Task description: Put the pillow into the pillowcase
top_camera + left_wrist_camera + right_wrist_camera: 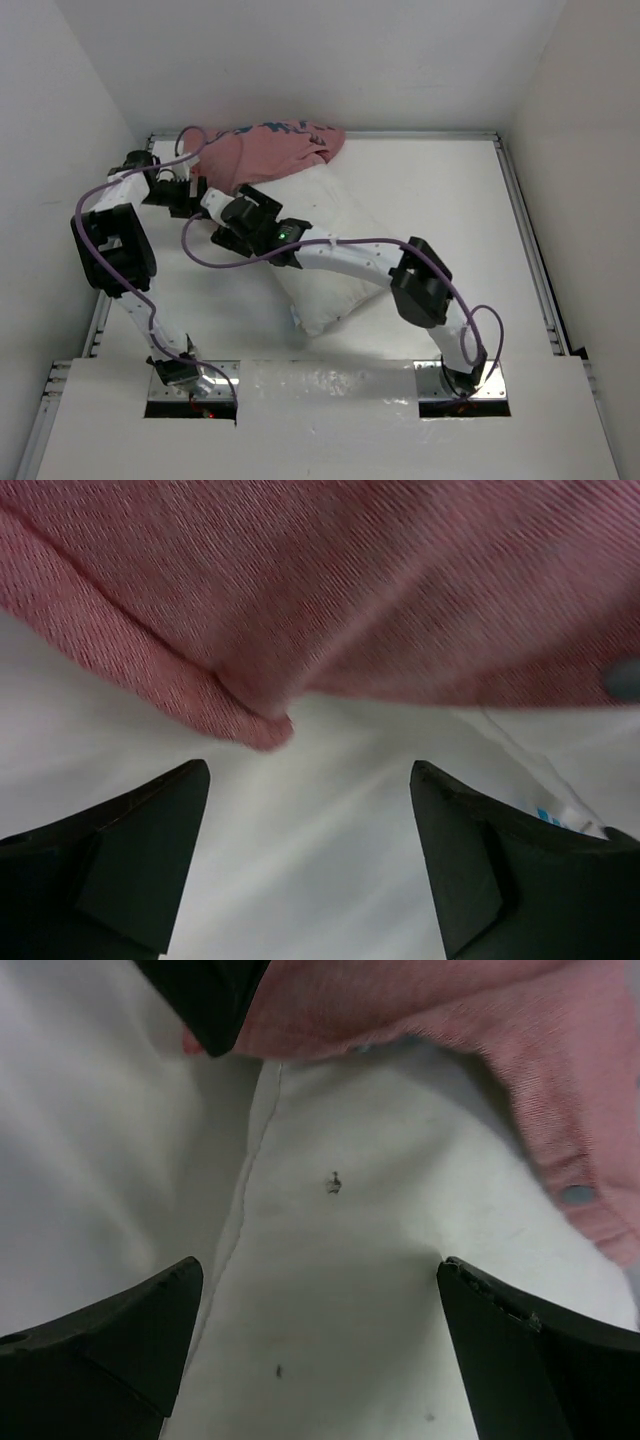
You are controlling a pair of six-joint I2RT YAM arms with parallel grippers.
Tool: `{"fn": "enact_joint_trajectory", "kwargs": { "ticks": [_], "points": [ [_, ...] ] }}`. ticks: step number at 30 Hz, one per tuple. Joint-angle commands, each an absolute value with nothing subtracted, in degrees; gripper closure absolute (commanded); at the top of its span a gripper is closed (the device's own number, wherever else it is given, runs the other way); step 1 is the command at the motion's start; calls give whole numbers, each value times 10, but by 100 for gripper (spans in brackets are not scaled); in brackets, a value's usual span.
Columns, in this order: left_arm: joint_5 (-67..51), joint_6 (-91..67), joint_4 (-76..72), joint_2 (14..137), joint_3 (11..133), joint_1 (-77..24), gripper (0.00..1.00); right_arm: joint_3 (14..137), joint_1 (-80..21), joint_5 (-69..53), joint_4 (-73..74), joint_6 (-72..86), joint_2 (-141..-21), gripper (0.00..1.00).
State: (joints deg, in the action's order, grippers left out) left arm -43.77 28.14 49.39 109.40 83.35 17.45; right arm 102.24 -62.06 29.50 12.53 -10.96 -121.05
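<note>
Pillow position: the pillow [325,275] is lying on the table [450,200], left of centre, with the right arm reaching across it.
Pillow axis: its long axis is running diagonally; the far end is pointing to the back-left corner and one near corner is pointing at the gap between the arm bases.
Pillowcase: the pillowcase [270,155] is lying bunched at the back edge, draping over the pillow's far end.
Left gripper [308,770]: fingers are standing wide apart, released; the white table top is showing between them, the pillowcase hem is hanging just ahead of the tips, and a small blue tag [547,815] is peeking beside the right-hand finger.
Right gripper [320,1265]: fingers are standing wide apart, released; the pillow seam is running between them, with the pillowcase edge lying ahead and to the right.
</note>
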Motion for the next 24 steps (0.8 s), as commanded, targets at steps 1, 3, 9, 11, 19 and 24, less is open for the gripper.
{"fn": "enact_joint_trajectory", "kwargs": {
  "ticks": [1, 3, 9, 11, 19, 24],
  "points": [
    [-432, 234, 393, 1121, 839, 150, 20, 1067, -606, 349, 199, -91, -1262, 1],
    [-418, 207, 345, 1142, 829, 143, 20, 1067, -604, 374, 203, -77, -1289, 1],
    [-445, 153, 279, 1208, 847, 140, 45, 1115, -582, 401, 241, -26, -1372, 26],
    [-472, 142, 272, 1213, 853, 139, 86, 1158, -573, 385, 255, -11, -1386, 80],
    [-573, 259, 365, 1087, 828, 134, 100, 1220, -540, 321, 109, 86, -1344, 100],
    [-599, 509, 649, 1066, 880, 95, 100, 1203, -518, 399, -47, 178, -1317, 100]
  ]
}}
